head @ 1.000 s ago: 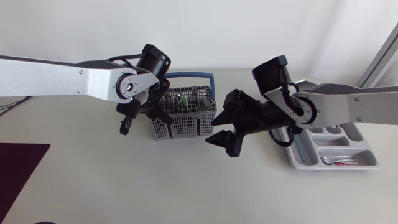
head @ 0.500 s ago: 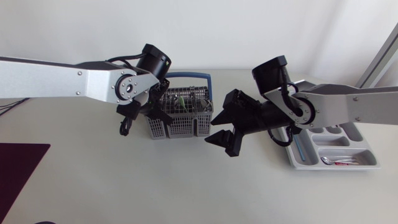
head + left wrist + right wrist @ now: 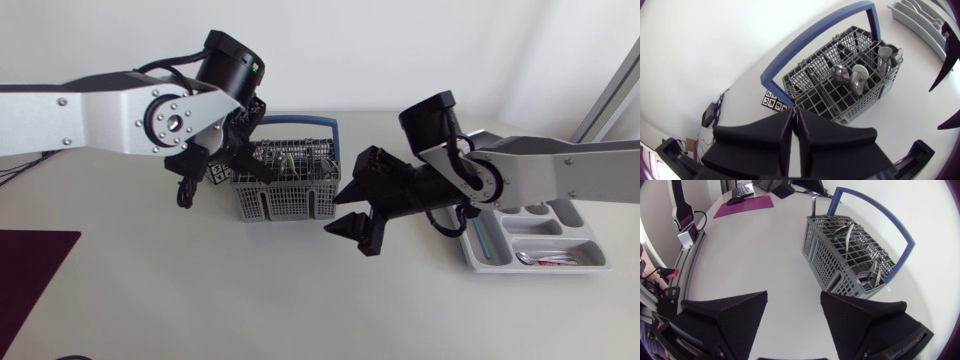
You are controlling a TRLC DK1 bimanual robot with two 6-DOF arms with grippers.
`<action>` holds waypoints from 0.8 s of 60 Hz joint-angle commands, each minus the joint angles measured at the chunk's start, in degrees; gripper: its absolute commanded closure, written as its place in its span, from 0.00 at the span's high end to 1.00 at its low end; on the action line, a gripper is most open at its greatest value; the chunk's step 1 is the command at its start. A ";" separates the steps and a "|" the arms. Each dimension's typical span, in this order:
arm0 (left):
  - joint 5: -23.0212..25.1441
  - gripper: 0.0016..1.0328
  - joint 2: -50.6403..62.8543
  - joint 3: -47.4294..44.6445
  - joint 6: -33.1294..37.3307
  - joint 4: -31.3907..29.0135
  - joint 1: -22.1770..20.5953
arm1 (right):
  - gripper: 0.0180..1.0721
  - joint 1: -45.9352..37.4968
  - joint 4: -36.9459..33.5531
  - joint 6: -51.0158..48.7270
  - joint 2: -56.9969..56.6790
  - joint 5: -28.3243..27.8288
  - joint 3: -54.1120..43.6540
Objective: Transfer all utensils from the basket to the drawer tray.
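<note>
Left gripper (image 3: 794, 114) first: its 2 fingers sat pressed together, just a thin seam between them, and a utensil held. It hung over the table (image 3: 200, 300) just off the left end of the basket (image 3: 285, 207), above a small black-and-white marker (image 3: 772, 100). From the left wrist view the basket (image 3: 860, 106) lay straight ahead of the fingertips, its blue handle arching over the top.

Across to the right gripper (image 3: 343, 212): it was spread wide, 2 broad wedges well apart and empty between them. It was low beside the basket's right end with both tips pointing at it, near but apart from the mesh. The right wrist view showed that gap clearly, with the grey basket (image 3: 832, 265) ahead of the open fingers (image 3: 730, 315).

The other utensils (image 3: 852, 77) were all upright in the basket's compartments, spoon bowls showing at the end nearer the right gripper.

The drawer tray (image 3: 592, 258) lay at the table's right side, partly under the right arm. 1 reddish-handled utensil (image 3: 548, 261) lay in the long compartment along its near edge. A purple mat (image 3: 30, 270) sat at the table's far left.
</note>
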 commanded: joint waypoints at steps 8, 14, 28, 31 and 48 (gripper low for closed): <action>-2.16 0.03 -6.06 -1.42 1.62 -0.66 -2.14 | 0.73 0.64 0.71 1.10 -1.08 0.13 -1.51; -2.33 0.03 -8.70 -1.94 1.44 -0.66 -3.11 | 0.73 0.47 1.94 1.80 -2.14 0.13 -2.30; -0.75 0.04 -14.85 -2.21 -0.76 -0.40 -5.04 | 0.85 -0.41 2.64 4.18 -7.32 0.13 -3.01; 0.39 0.04 -15.82 -2.12 -1.37 -0.31 -5.13 | 0.86 -0.59 2.47 4.35 -8.11 0.13 -3.09; 17.09 0.03 -16.78 -2.65 -7.00 -0.84 -4.25 | 0.86 -0.94 3.17 6.11 -11.54 2.42 -3.80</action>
